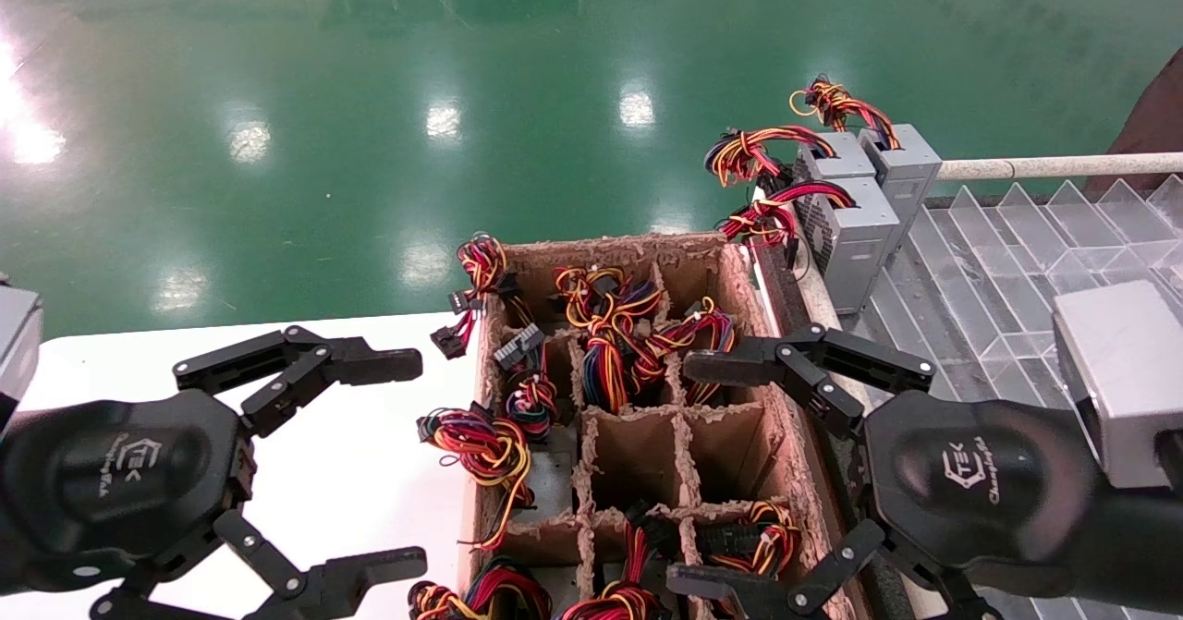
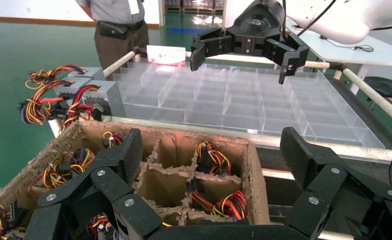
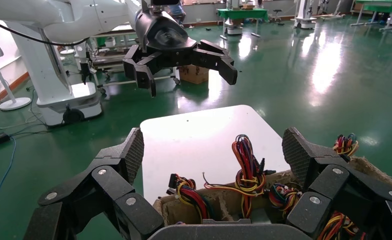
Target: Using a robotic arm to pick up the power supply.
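Three grey power supplies (image 1: 855, 232) with red, yellow and black wire bundles stand at the near corner of the clear tray, also seen in the left wrist view (image 2: 91, 97). More sit sunk in the cells of the cardboard divider box (image 1: 739, 287). One grey top (image 1: 552, 481) shows under its wires (image 1: 481, 444). My right gripper (image 1: 689, 474) hangs open over the box's right side, holding nothing. My left gripper (image 1: 411, 461) is open above the white table, left of the box. Each wrist view shows its own open gripper (image 2: 214, 155) (image 3: 215, 150) above the box.
The white table (image 1: 370, 417) lies left of the box. A clear plastic divider tray (image 1: 998, 260) with a pale rail lies to the right. Green floor is beyond. A person (image 2: 116, 25) stands past the tray. Several box cells hold only cardboard.
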You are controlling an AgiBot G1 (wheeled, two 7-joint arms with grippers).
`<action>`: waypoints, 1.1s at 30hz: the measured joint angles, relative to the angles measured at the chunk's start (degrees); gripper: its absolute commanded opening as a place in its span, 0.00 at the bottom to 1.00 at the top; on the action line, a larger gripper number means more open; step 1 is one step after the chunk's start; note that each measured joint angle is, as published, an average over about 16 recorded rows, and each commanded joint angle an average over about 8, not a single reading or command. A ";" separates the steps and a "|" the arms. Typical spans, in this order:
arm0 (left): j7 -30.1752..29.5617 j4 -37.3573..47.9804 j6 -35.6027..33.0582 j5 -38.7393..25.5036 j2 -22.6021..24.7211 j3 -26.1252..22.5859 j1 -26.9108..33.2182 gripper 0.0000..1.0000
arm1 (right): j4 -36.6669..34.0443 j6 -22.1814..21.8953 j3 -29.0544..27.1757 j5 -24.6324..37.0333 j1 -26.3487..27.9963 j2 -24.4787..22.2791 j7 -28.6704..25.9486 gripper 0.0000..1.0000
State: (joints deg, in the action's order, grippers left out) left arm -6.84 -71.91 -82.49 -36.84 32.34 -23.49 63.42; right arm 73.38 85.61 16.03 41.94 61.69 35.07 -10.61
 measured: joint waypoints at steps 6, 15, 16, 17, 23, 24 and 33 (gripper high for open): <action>0.00 0.00 0.00 0.00 0.00 0.00 0.00 1.00 | 0.00 0.00 0.00 0.00 0.00 0.00 0.00 1.00; 0.00 0.00 0.00 0.00 0.00 0.00 0.00 0.61 | 0.01 -0.13 -0.04 0.15 0.08 0.03 0.19 1.00; 0.00 0.00 0.00 0.00 0.00 0.00 0.00 0.48 | 0.02 -0.24 -0.06 0.26 0.14 0.07 0.32 1.00; 0.00 0.00 0.00 0.00 0.00 0.00 0.00 0.36 | 0.03 -0.39 -0.09 0.40 0.20 0.12 0.49 1.00; 0.00 0.00 0.00 0.00 0.00 0.00 0.00 0.00 | 0.10 -2.95 -0.26 3.14 0.97 0.66 2.81 1.00; 0.00 0.00 0.00 0.00 0.00 0.00 0.00 0.00 | 0.08 -3.71 -0.26 4.00 1.17 0.80 3.40 1.00; 0.00 0.01 0.00 0.00 0.00 0.00 0.00 0.00 | -1.82 -12.08 1.35 16.26 4.64 3.10 10.28 1.00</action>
State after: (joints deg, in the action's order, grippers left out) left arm -6.84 -71.91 -82.50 -36.84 32.34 -23.49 63.42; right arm 71.56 73.53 17.37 58.19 66.33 38.17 -0.33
